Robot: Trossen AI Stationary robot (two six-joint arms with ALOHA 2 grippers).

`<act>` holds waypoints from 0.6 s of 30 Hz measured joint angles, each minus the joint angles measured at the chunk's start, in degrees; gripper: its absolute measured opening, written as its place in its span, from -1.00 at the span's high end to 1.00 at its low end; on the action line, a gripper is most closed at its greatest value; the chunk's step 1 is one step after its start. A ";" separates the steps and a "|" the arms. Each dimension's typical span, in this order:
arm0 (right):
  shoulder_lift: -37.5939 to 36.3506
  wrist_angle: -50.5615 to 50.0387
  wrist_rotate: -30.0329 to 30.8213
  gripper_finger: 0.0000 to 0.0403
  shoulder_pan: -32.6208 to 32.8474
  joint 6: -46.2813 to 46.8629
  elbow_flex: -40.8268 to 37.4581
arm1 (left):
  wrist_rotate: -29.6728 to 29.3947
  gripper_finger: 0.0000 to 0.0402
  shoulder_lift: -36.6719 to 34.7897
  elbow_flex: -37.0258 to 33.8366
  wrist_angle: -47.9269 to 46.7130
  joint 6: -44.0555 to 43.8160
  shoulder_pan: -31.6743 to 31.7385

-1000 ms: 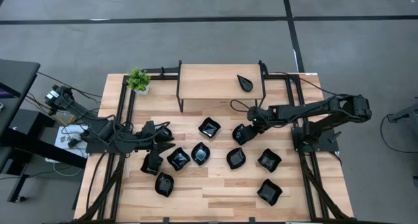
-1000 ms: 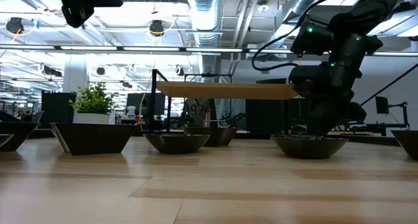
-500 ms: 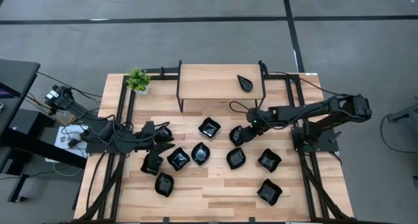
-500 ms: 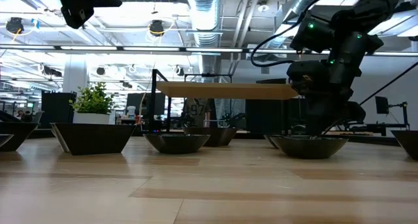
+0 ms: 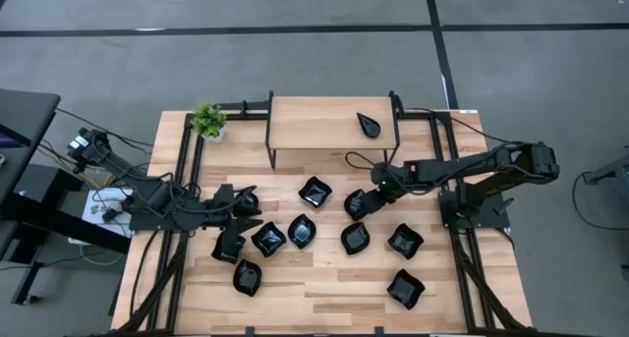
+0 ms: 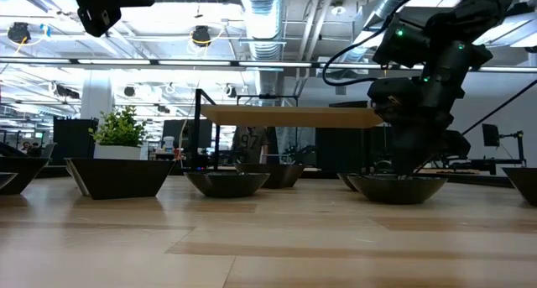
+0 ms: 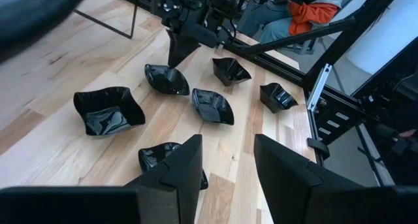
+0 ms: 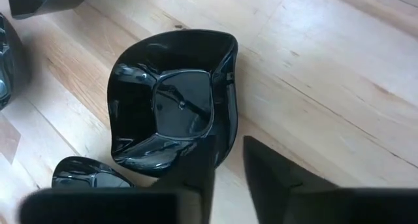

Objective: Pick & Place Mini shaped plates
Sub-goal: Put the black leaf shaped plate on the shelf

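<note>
Several mini shaped plates, glossy and black, lie on the wooden table (image 5: pixel 324 278). A teardrop one (image 5: pixel 369 124) sits on the raised shelf (image 5: pixel 314 126). My right gripper (image 8: pixel 228 152) points steeply down at a squarish wavy-rimmed plate (image 8: pixel 173 110) right of the table's middle (image 5: pixel 356 205). It is open, with one finger inside the plate and one outside its rim. My left gripper (image 7: pixel 225 145) hangs open above the table's left part (image 5: pixel 252 217), over another plate (image 7: pixel 163 160), and touches nothing. My right gripper straddles the plate's rim (image 8: pixel 225 142) on the side toward the table's right, coming from above at a slant. Bare wood shows between the outer finger (image 8: pixel 264 168) and the rim. Whether the inner finger touches the plate's wall I cannot tell. The plate rests flat on the table.
More plates lie around: (image 5: pixel 314 191), (image 5: pixel 302 231), (image 5: pixel 268 239), (image 5: pixel 355 238), (image 5: pixel 404 241), (image 5: pixel 405 289), (image 5: pixel 247 276). A small potted plant (image 5: pixel 207 120) stands at the far left. Black frame rails (image 5: pixel 187 180) run along both sides. Bare wood lies along the near edge.
The plate at my right gripper has shifted a little toward the table's left and has stayed on the table. My left gripper has kept still.
</note>
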 joint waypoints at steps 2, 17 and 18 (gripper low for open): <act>0.00 0.06 -0.02 0.50 0.00 0.32 0.00 | 0.26 0.30 0.00 0.00 0.00 0.00 0.00; 0.00 2.96 1.84 0.15 0.49 -0.99 -0.03 | 1.47 0.30 0.00 0.00 0.47 0.44 -0.01; 0.00 3.95 2.21 0.17 0.87 -0.46 -0.37 | 1.47 0.30 0.00 0.00 0.50 0.44 -0.02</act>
